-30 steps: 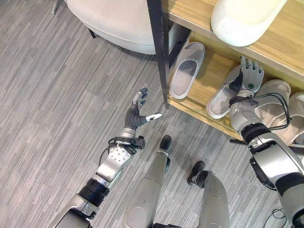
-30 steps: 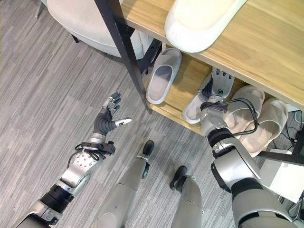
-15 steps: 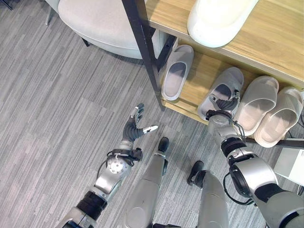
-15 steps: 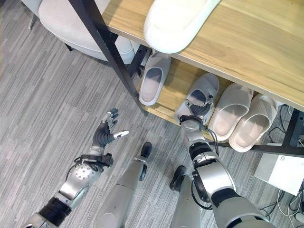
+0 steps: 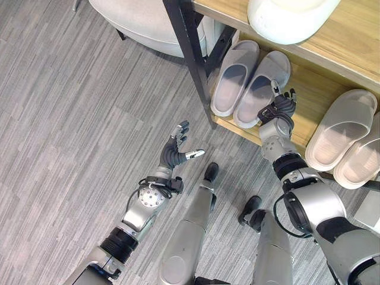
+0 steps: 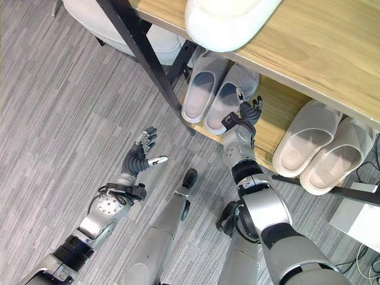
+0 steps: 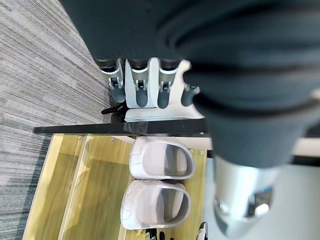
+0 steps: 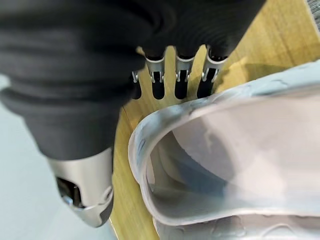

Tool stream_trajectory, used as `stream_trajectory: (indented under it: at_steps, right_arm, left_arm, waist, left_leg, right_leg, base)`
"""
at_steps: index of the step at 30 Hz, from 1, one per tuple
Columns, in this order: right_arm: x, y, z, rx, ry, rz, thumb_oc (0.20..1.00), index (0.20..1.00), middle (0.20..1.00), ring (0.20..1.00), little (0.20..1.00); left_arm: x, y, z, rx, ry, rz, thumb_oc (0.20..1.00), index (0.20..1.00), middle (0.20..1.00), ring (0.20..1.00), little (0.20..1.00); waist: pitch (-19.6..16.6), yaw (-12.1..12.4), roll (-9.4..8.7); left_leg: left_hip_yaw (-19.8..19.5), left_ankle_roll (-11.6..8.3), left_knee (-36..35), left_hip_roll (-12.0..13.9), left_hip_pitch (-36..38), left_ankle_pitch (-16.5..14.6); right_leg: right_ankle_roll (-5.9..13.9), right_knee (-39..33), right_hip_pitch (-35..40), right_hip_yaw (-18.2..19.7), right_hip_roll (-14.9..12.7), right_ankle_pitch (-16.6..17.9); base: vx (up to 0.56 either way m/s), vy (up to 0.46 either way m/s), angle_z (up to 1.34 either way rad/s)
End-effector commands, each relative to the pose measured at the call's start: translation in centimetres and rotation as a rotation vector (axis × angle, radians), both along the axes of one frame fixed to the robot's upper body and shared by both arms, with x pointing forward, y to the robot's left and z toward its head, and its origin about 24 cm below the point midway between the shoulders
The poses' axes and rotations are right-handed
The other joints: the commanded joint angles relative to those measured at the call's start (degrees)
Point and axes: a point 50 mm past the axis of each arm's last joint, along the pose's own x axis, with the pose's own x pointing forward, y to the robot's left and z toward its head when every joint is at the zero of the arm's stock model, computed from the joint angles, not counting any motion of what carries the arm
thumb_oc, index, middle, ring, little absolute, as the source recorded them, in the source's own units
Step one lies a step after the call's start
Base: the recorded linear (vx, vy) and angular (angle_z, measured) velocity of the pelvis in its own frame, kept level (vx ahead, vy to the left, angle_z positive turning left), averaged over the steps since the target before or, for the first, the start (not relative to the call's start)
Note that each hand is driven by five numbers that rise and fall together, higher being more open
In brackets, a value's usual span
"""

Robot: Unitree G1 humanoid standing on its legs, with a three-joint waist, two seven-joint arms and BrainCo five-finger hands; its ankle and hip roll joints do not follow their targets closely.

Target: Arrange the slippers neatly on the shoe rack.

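**Grey pair lined up on the bottom shelf, right hand moving near the heel**

From my head cam, the shoe rack (image 5: 332,44) runs across the top right, with a black post (image 5: 191,50) at its corner. On the lower shelf (image 5: 312,98) two grey slippers sit side by side, touching: the left grey slipper (image 5: 233,82) right next to the post and the right grey slipper (image 5: 261,89) at its 3 o'clock. Both have heels toward me, just inside the shelf edge.

My right hand (image 5: 278,110) is at the heel end of the right grey slipper, about 4 o'clock of it, fingers straight and spread, gripping nothing. In the right wrist cam the fingers (image 8: 186,80) point out flat over the wood, just beside the slipper's rim.

Well off at 3 o'clock on the same shelf is a beige pair (image 5: 341,133), also side by side. A big white slipper (image 5: 291,18) sits on the upper shelf.

My left hand (image 5: 176,151) hovers over the grey floor (image 5: 71,130), open and empty, fingers loosely curved. A pale cushioned seat (image 5: 148,21) sits at 12 o'clock of it.
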Motion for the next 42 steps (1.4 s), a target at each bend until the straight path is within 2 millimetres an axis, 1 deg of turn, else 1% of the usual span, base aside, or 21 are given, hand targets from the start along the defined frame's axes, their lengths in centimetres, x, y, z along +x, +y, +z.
stream_trajectory:
  at_steps: [1,2,3,5,6,8,9,12,14,19,24,25,27,30,31,34,35,38,40,41,42]
  right_arm:
    - [0.1,0.3,1.4,-0.162,-0.054,0.071,1.0,1.0,1.0,1.0,1.0]
    - [0.0,0.3,1.2,-0.21,-0.045,0.07,1.0,1.0,1.0,1.0,1.0]
    - [-0.5,0.5,0.4,-0.338,-0.036,0.088,1.0,1.0,1.0,1.0,1.0]
    - [-1.9,1.8,-0.5,-0.714,-0.039,0.107,1.0,1.0,1.0,1.0,1.0]
    - [-2.6,2.3,-0.9,-0.9,-0.039,0.103,1.0,1.0,1.0,1.0,1.0]
    - [-3.1,3.0,-1.6,-1.007,-0.038,0.119,1.0,1.0,1.0,1.0,1.0]
    - [-4.2,4.2,-2.8,-1.081,-0.049,0.174,1.0,1.0,1.0,1.0,1.0]
    - [-6.0,4.9,-5.6,-1.165,-0.023,0.261,1.0,1.0,1.0,1.0,1.0]
    - [-7.4,5.2,-7.6,-1.159,0.005,0.325,1.0,1.0,1.0,1.0,1.0]
    - [-11.4,3.5,-11.7,-1.074,0.084,0.467,1.0,1.0,1.0,1.0,1.0]
    - [-15.4,1.2,-14.0,-1.023,0.138,0.564,1.0,1.0,1.0,1.0,1.0]
    - [-15.4,1.2,-14.0,-1.023,0.139,0.564,1.0,1.0,1.0,1.0,1.0]
    - [-17.6,-0.1,-15.4,-0.994,0.198,0.604,1.0,1.0,1.0,1.0,1.0]
    - [-18.9,-0.8,-16.5,-0.966,0.249,0.638,1.0,1.0,1.0,1.0,1.0]
    - [-20.0,-1.5,-17.7,-0.933,0.312,0.672,1.0,1.0,1.0,1.0,1.0]
    - [-20.4,-2.0,-18.8,-0.905,0.371,0.707,1.0,1.0,1.0,1.0,1.0]
    - [-20.5,-2.3,-19.4,-0.893,0.404,0.715,1.0,1.0,1.0,1.0,1.0]
    - [-20.2,-2.5,-19.9,-0.89,0.438,0.721,1.0,1.0,1.0,1.0,1.0]
    - [-20.1,-2.6,-20.1,-0.892,0.453,0.729,1.0,1.0,1.0,1.0,1.0]
    - [-20.1,-2.6,-20.1,-0.892,0.453,0.728,1.0,1.0,1.0,1.0,1.0]
    - [-20.1,-2.6,-20.2,-0.889,0.455,0.735,1.0,1.0,1.0,1.0,1.0]
  left_arm:
    - [-0.2,-0.8,1.7,-0.023,-0.091,-0.054,1.0,1.0,1.0,1.0,1.0]
    - [-0.2,-0.8,1.7,-0.026,-0.089,-0.049,1.0,1.0,1.0,1.0,1.0]
    - [-0.2,-0.6,1.6,-0.032,-0.086,-0.038,1.0,1.0,1.0,1.0,1.0]
    - [-0.3,0.2,1.0,-0.027,-0.067,0.005,1.0,1.0,1.0,1.0,1.0]
    - [-0.2,0.7,0.9,-0.027,-0.065,0.032,1.0,1.0,1.0,1.0,1.0]
    - [-0.3,1.1,0.5,-0.021,-0.052,0.05,1.0,1.0,1.0,1.0,1.0]
    - [-0.3,1.8,0.3,-0.008,-0.042,0.078,1.0,1.0,1.0,1.0,1.0]
    - [-0.7,2.5,-0.8,0.012,0.001,0.102,1.0,1.0,1.0,1.0,1.0]
    - [-1.1,2.7,-1.6,0.016,0.031,0.115,1.0,1.0,1.0,1.0,1.0]
    - [-2.4,4.4,-3.5,0.05,0.109,0.161,1.0,1.0,1.0,1.0,1.0]
    - [-4.2,5.2,-5.0,0.081,0.178,0.132,1.0,1.0,1.0,1.0,1.0]
    - [-4.2,5.2,-5.0,0.081,0.179,0.132,1.0,1.0,1.0,1.0,1.0]
    - [-5.1,5.3,-6.1,0.127,0.234,0.083,1.0,1.0,1.0,1.0,1.0]
    - [-5.9,5.1,-7.2,0.158,0.286,0.039,1.0,1.0,1.0,1.0,1.0]
    - [-6.6,4.7,-8.8,0.178,0.365,-0.022,1.0,1.0,1.0,1.0,1.0]
    - [-7.1,4.3,-10.1,0.272,0.425,-0.114,1.0,1.0,1.0,1.0,1.0]
    - [-7.2,3.8,-10.6,0.331,0.448,-0.193,1.0,1.0,1.0,1.0,1.0]
    - [-6.7,2.4,-9.4,0.407,0.385,-0.323,1.0,1.0,1.0,1.0,1.0]
    - [-5.8,0.8,-7.5,0.455,0.283,-0.432,1.0,1.0,1.0,1.0,1.0]
    - [-5.8,0.8,-7.5,0.455,0.283,-0.432,1.0,1.0,1.0,1.0,1.0]
    - [-5.5,-0.2,-6.1,0.466,0.215,-0.496,1.0,1.0,1.0,1.0,1.0]
  waist:
    - [1.57,2.04,0.14]
    - [1.48,1.89,0.01]
    - [1.51,1.31,-0.48]
    - [0.98,-0.05,-1.67]
    - [0.43,-0.79,-1.77]
    - [-0.34,-1.52,-2.05]
    - [-1.13,-2.56,-2.45]
    - [-2.9,-4.01,-3.09]
    - [-4.51,-5.0,-3.61]
    - [-9.47,-7.54,-4.15]
    - [-13.21,-9.85,-3.75]
    - [-13.16,-9.82,-3.73]
    - [-14.8,-11.26,-3.54]
    - [-15.54,-12.15,-3.35]
    - [-16.14,-13.14,-3.18]
    - [-16.66,-14.65,-2.85]
    - [-16.99,-15.81,-2.56]
    - [-17.37,-17.21,-1.99]
    - [-17.68,-18.06,-1.64]
    - [-17.64,-18.02,-1.65]
    - [-17.81,-18.46,-1.47]
  left_leg:
    - [1.54,0.91,0.32,0.13,4.75,-9.8]
    - [1.57,0.88,-0.22,0.24,5.37,-9.59]
    - [1.71,0.75,-1.67,0.66,7.11,-9.1]
    - [2.29,0.59,-4.64,1.57,10.89,-8.22]
    - [2.49,0.64,-7.08,2.22,12.37,-5.7]
    - [2.98,0.61,-9.07,2.78,14.67,-4.99]
    - [3.5,0.52,-10.71,3.26,17.01,-4.48]
    - [3.75,0.32,-13.54,3.69,21.19,-3.88]
    - [4.4,0.09,-15.76,3.96,24.09,-3.4]
    - [5.65,-0.37,-22.57,5.66,30.69,-1.0]
    - [7.78,-0.57,-29.19,6.83,37.83,0.87]
    - [7.8,-0.58,-29.26,6.85,37.95,0.9]
    - [9.49,-0.76,-31.52,7.15,40.76,1.3]
    - [10.54,-0.7,-32.1,7.38,42.43,0.9]
    - [11.37,-0.66,-32.48,7.61,43.86,0.53]
    - [12.65,-0.6,-32.52,7.69,45.22,-0.04]
    - [13.6,-0.62,-32.52,7.91,46.07,-0.49]
    - [14.9,-0.59,-32.52,8.0,47.06,-1.12]
    - [15.44,-0.59,-32.52,8.06,47.32,-1.4]
    - [15.47,-0.59,-32.52,8.06,47.36,-1.41]
    - [15.7,-0.6,-32.52,8.11,47.43,-1.46]
  right_leg:
    - [1.92,-2.28,5.28,3.34,0.41,-4.08]
    - [1.95,-2.83,5.87,3.33,0.57,-3.82]
    - [2.01,-4.41,7.25,3.55,1.02,-2.99]
    - [2.17,-8.74,10.65,3.81,2.06,-1.17]
    - [2.19,-11.39,11.88,3.42,2.58,1.7]
    - [2.37,-14.16,14.09,3.5,3.1,2.88]
    - [2.51,-16.5,16.41,3.58,3.34,3.63]
    - [2.76,-19.91,20.41,3.7,3.84,4.65]
    - [3.12,-22.67,23.13,3.68,4.26,5.83]
    - [4.15,-30.34,29.02,3.31,5.09,9.0]
    - [5.15,-37.11,34.94,4.25,6.35,11.31]
    - [5.14,-37.17,35.04,4.27,6.37,11.34]
    - [5.53,-39.51,36.91,5.3,6.8,12.39]
    - [5.65,-40.93,38.07,6.36,7.05,12.85]
    - [5.62,-41.6,38.88,7.01,7.22,13.0]
    - [5.58,-42.07,39.44,8.38,7.38,13.07]
    - [5.65,-42.42,39.74,9.4,7.44,13.26]
    - [5.71,-42.87,39.98,10.79,7.46,13.52]
    - [5.8,-43.12,40.06,11.53,7.48,13.72]
    - [5.8,-43.12,40.07,11.56,7.48,13.72]
    - [5.87,-43.17,40.04,11.69,7.43,13.78]
  base:
    - [0.0,-0.006,0.04]
    - [0.0,0.0,0.0]
    - [0.0,0.0,0.0]
    - [-0.07,0.019,-0.1]
    - [-0.1,0.038,-0.28]
    - [-0.03,0.029,-0.51]
    - [0.04,-0.012,-0.44]
    - [0.06,-0.013,-0.23]
    - [0.09,-0.01,-0.09]
    - [0.11,-0.007,-0.11]
    - [0.08,0.008,-0.2]
    - [0.05,-0.003,-0.25]
    - [0.06,0.004,-0.26]
    - [0.04,0.001,-0.33]
    - [0.04,-0.016,-0.34]
    - [0.03,-0.016,-0.32]
    - [0.04,-0.006,-0.44]
    - [0.03,0.006,-0.34]
    - [0.02,-0.003,-0.23]
    - [0.02,0.003,-0.12]
    - [0.01,-0.001,-0.07]
